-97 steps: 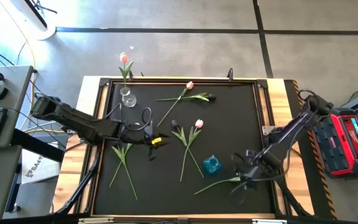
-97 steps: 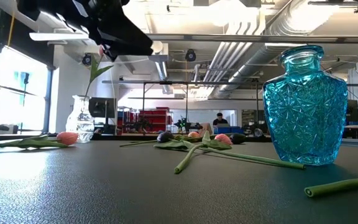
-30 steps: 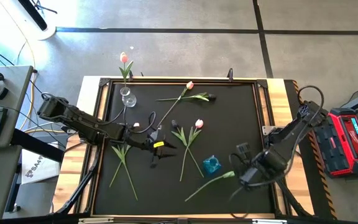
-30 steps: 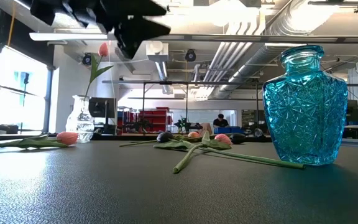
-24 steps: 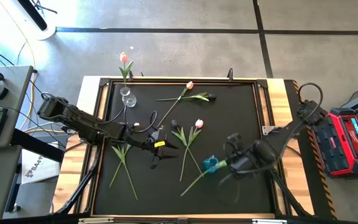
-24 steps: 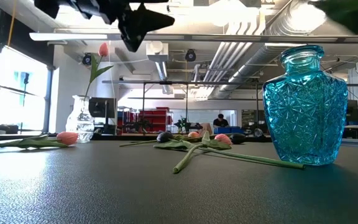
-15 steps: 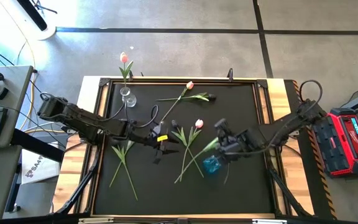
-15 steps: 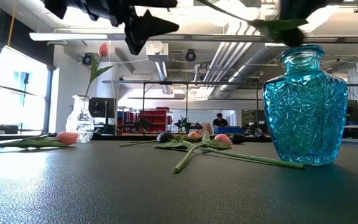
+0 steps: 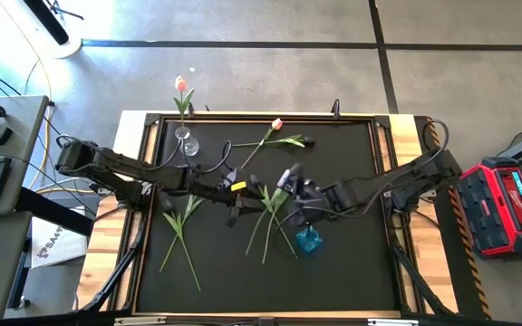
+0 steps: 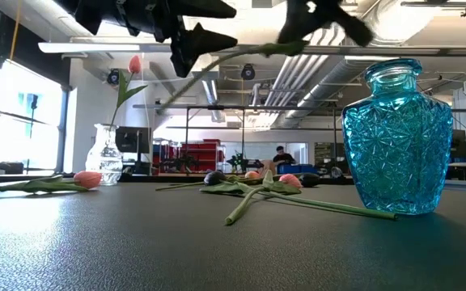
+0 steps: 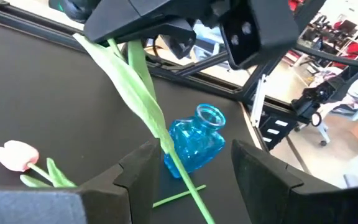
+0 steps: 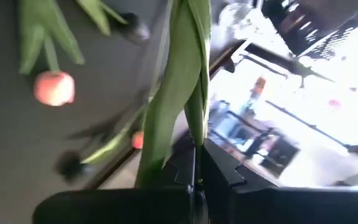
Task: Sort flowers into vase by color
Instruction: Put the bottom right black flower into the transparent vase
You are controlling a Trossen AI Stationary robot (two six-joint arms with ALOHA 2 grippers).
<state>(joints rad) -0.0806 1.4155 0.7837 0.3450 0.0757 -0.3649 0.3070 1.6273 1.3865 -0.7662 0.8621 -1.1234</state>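
- Nearest us in the low view stands the blue glass vase [image 10: 397, 136], upright on the black mat [image 9: 333, 272], toward the mat's front and a little right of centre.
- Just behind and above it, our right gripper [image 9: 299, 194] is clamped on a green flower stem [image 9: 263, 220], which it holds in the air. The stem's long axis runs diagonally, from the gripper down toward the front-left of the mat, passing to the left of the vase. We cannot see this flower's head.
- In the right wrist view that stem and its leaf [image 12: 178, 81] stick straight out from between the closed fingers.
- Our left gripper [image 9: 243, 201] hovers just left of the held stem, near the mat's centre, with its fingers [image 11: 135, 171] spread apart; in its wrist view the stem crosses between them without touching.
- A pink tulip [image 9: 289, 180] and a dark one lie near mid-mat.
- Farther back lies another pink tulip [image 9: 276, 124], its stem slanting forward-left.
- At the back-left corner, the clear vase [image 9: 187, 144] holds one upright pink tulip [image 9: 181, 85].
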